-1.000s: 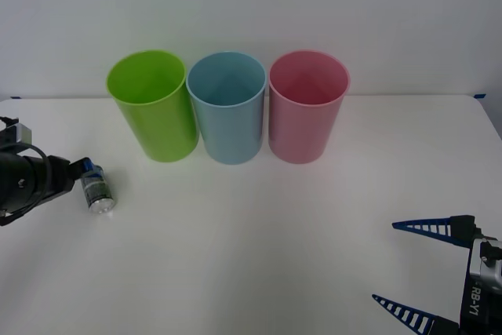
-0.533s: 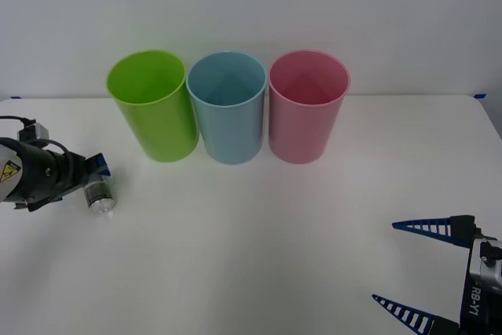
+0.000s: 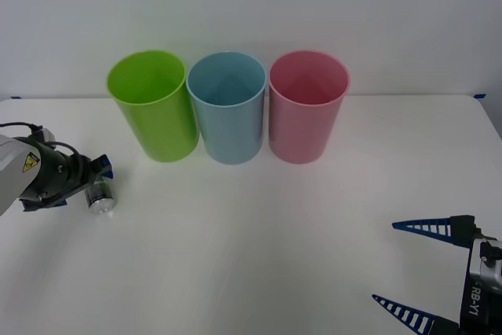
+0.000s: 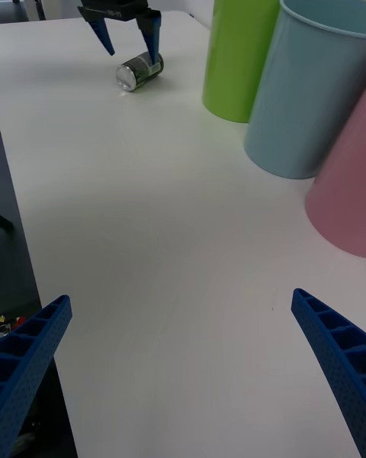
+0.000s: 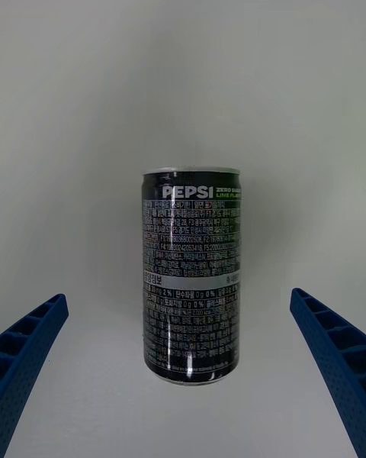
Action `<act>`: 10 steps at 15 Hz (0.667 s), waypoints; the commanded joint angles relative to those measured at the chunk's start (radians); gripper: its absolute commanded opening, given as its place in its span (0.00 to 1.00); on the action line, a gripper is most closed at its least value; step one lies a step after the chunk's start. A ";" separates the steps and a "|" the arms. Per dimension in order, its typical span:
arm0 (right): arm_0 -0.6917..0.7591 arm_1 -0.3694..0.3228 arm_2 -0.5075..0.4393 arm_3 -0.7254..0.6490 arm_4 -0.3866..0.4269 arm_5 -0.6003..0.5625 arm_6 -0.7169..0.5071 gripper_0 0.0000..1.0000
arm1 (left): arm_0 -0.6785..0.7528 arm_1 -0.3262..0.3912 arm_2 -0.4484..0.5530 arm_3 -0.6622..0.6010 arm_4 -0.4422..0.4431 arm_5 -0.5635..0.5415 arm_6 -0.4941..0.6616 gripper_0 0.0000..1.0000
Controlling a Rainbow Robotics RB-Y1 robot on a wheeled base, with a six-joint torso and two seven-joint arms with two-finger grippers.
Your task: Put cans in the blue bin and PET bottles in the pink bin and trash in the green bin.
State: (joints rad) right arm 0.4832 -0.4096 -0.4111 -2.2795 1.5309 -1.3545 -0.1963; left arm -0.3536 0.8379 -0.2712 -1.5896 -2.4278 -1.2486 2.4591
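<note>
Can (image 3: 100, 194) lying on its side on the white table (image 3: 274, 241), at about nine o'clock in the front view, with the left gripper (image 3: 98, 174) over it.

The left gripper's blue fingers are spread wide, one to each side of the can and not touching it, probably lined up to close across its body. Green bin (image 3: 154, 105), blue bin (image 3: 228, 106) and pink bin (image 3: 307, 104) stand in a row at twelve o'clock, the blue one apparently the can's destination. The right gripper (image 3: 423, 276) waits at five o'clock, fingers apart, holding nothing.
</note>
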 commanded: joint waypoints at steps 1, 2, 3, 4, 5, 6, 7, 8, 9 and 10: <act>0.000 0.000 0.000 0.000 0.000 0.000 0.000 1.00 | -0.024 -0.002 -0.025 0.036 0.012 0.000 0.000 1.00; 0.000 0.000 0.000 0.000 0.000 0.000 0.000 1.00 | -0.031 -0.011 -0.026 0.054 0.013 0.000 0.000 1.00; 0.000 0.000 0.000 0.000 0.000 0.000 0.000 1.00 | -0.044 -0.025 -0.026 0.083 0.012 0.002 -0.002 1.00; 0.000 0.000 0.000 0.000 0.000 0.000 0.000 1.00 | -0.051 -0.036 -0.028 0.105 0.012 0.003 -0.002 1.00; 0.000 0.000 0.000 0.000 0.000 0.000 0.000 1.00 | -0.061 -0.048 -0.026 0.134 0.012 0.003 -0.005 1.00; 0.000 0.000 0.000 0.000 0.000 0.000 0.000 1.00 | -0.064 -0.049 -0.028 0.146 0.012 0.003 -0.006 1.00; 0.000 0.000 0.000 0.000 0.000 0.000 0.000 1.00 | -0.064 -0.052 -0.026 0.151 0.012 0.003 -0.006 1.00; 0.000 0.000 0.000 0.000 0.000 0.000 0.000 1.00 | -0.064 -0.054 -0.026 0.152 0.013 0.003 -0.008 0.99; 0.000 0.000 0.000 0.000 0.000 0.000 0.000 1.00 | -0.064 -0.056 -0.026 0.157 0.012 0.006 -0.008 0.99; 0.000 0.000 0.000 0.000 0.000 0.000 0.000 1.00 | -0.064 -0.059 -0.026 0.157 0.013 0.009 -0.008 0.99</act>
State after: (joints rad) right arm 0.4832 -0.4096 -0.4111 -2.2795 1.5309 -1.3545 -0.1964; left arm -0.4173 0.7814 -0.2978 -1.4332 -2.4156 -1.2422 2.4515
